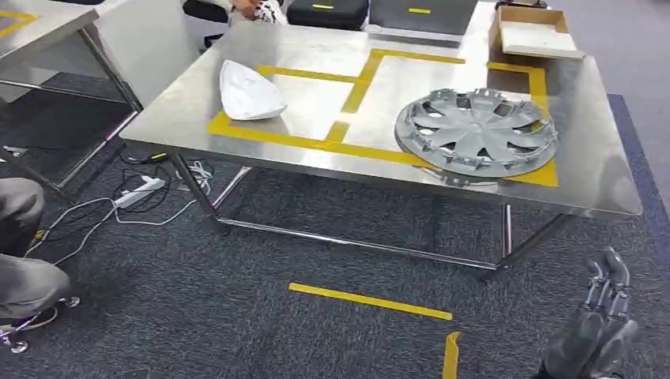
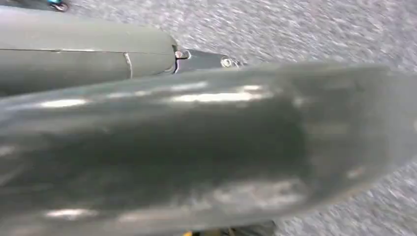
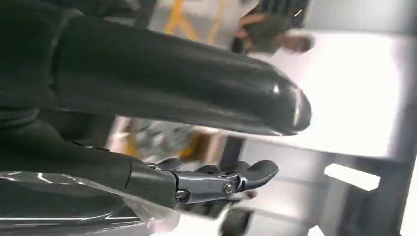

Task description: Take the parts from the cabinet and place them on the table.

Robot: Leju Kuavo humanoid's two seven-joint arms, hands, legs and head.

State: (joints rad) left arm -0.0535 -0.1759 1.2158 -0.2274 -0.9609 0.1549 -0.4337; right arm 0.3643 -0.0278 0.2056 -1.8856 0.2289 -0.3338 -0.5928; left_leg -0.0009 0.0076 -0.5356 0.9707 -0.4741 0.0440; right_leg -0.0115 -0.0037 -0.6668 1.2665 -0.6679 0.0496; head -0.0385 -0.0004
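Observation:
On the steel table (image 1: 600, 181) ahead of me lie two parts. A white curved shell (image 1: 249, 93) lies at the left of the yellow taped frame, and a grey wheel cover (image 1: 480, 130) lies flat at its right corner. My right hand (image 1: 599, 316) hangs low beside me, short of the table, fingers apart and holding nothing. In the right wrist view the thick thumb (image 3: 172, 83) and the fingers (image 3: 221, 182) stand apart with nothing between them. My left hand (image 2: 196, 147) hangs over the carpet, a finger (image 2: 147, 61) stretched straight, with nothing seen in it.
A cardboard box (image 1: 533, 31) stands at the table's far right corner, with black cases (image 1: 328, 12) behind. A power strip and cables (image 1: 141, 189) lie on the carpet at the left, near a second table (image 1: 39, 24) and a person's grey leg (image 1: 20, 237). Yellow tape (image 1: 370, 301) marks the floor.

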